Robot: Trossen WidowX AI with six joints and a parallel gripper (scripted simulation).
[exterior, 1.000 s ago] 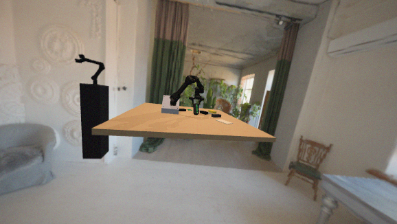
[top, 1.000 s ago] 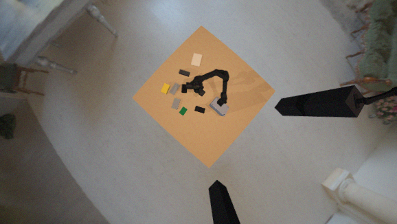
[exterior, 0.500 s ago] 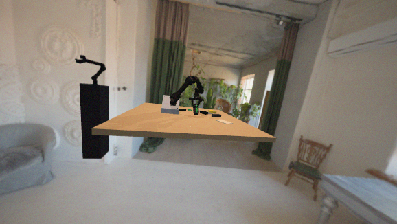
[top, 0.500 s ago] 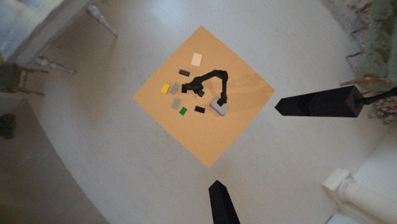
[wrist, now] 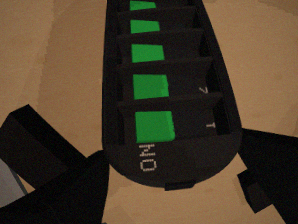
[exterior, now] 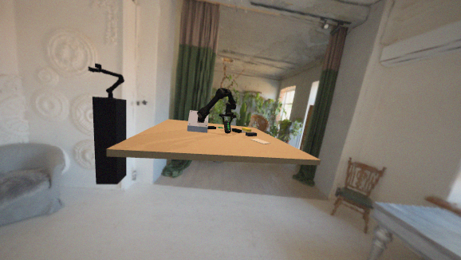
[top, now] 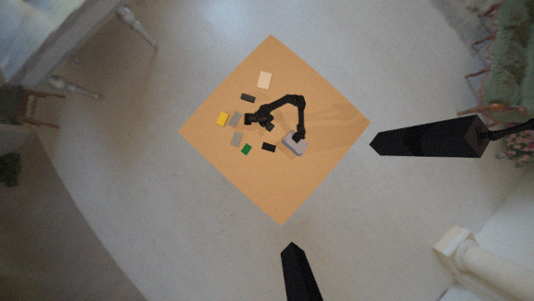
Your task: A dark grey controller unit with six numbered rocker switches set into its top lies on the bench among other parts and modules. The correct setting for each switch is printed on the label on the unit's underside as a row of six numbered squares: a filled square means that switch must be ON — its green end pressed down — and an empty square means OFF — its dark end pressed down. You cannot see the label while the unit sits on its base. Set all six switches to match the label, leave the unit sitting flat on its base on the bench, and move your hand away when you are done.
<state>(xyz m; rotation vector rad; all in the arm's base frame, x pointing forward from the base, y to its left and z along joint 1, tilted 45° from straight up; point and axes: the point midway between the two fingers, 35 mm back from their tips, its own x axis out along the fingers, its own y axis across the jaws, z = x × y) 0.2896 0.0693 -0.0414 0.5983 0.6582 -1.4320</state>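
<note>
Matte black six-joint arm, one colour throughout

The arm has slim links and chunky, rounded joint housings; its gripper is black too, with angular, blocky parts, and small markings are too blurred to tell
</note>
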